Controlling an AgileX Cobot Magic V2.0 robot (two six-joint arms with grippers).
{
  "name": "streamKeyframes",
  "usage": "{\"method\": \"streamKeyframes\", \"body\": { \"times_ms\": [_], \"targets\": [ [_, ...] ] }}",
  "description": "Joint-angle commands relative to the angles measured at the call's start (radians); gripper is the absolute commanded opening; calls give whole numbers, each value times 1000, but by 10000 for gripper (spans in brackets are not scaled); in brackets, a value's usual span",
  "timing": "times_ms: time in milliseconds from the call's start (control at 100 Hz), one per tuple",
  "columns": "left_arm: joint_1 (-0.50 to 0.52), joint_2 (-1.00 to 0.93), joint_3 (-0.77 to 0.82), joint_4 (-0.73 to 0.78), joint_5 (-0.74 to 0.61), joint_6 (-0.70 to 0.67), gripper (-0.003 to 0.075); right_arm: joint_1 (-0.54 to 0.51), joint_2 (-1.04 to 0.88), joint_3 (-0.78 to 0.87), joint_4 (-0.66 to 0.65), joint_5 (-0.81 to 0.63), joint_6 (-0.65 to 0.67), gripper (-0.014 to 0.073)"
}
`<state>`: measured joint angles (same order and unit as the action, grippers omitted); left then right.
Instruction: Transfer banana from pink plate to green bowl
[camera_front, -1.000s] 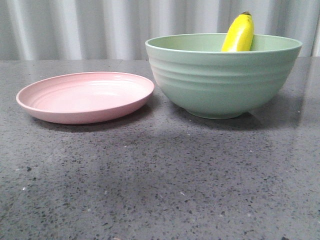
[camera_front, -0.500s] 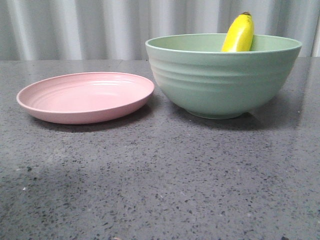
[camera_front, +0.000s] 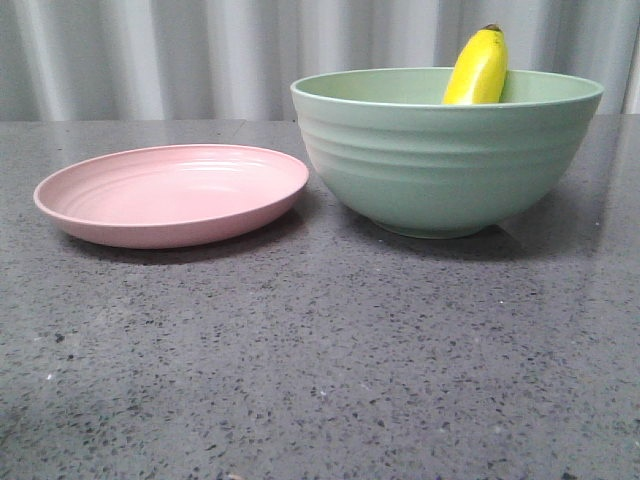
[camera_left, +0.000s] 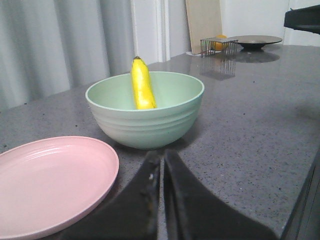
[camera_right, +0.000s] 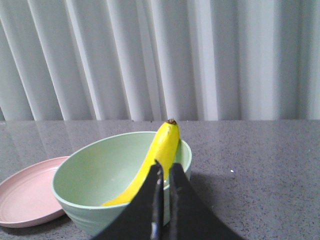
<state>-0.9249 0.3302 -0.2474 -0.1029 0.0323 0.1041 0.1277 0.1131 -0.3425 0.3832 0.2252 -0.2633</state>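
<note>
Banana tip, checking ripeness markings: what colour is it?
Dark brown-black on the banana tip, clearest in right wrist view.

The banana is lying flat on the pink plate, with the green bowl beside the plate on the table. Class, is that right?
No. The banana stands leaning inside the green bowl, its dark tip above the rim, as the front view shows. The pink plate holds nothing. The bowl does sit beside the plate on the table.

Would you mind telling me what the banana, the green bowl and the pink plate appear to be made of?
The banana looks like moulded plastic: glossy, evenly yellow skin with a bright highlight. The green bowl seems a matte plastic or fibre composite, since its ridged wall shows only soft, dull shading. The pink plate has the same matte look, with faint concentric rings; probably the same material, though ceramic cannot be ruled out.
</note>
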Motion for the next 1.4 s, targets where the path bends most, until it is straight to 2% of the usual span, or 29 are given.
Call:
{"method": "streamKeyframes", "body": {
  "times_ms": [0, 940, 1150, 1390],
  "targets": [
    [-6, -21, -21, -2, -91, -3, -20, -1, -31, -18, -2, -34, -13, -69],
    [-4, -22, -8, 19, -95, -3, -20, -1, -53, -17, -2, -17, -13, -69],
    [115, -22, 42, 103, -165, -3, -20, -1, -53, -17, -2, -17, -13, -69],
    [356, -27, 121, 103, -335, -3, -20, -1, -53, -17, -2, -17, -13, -69]
  ]
}}
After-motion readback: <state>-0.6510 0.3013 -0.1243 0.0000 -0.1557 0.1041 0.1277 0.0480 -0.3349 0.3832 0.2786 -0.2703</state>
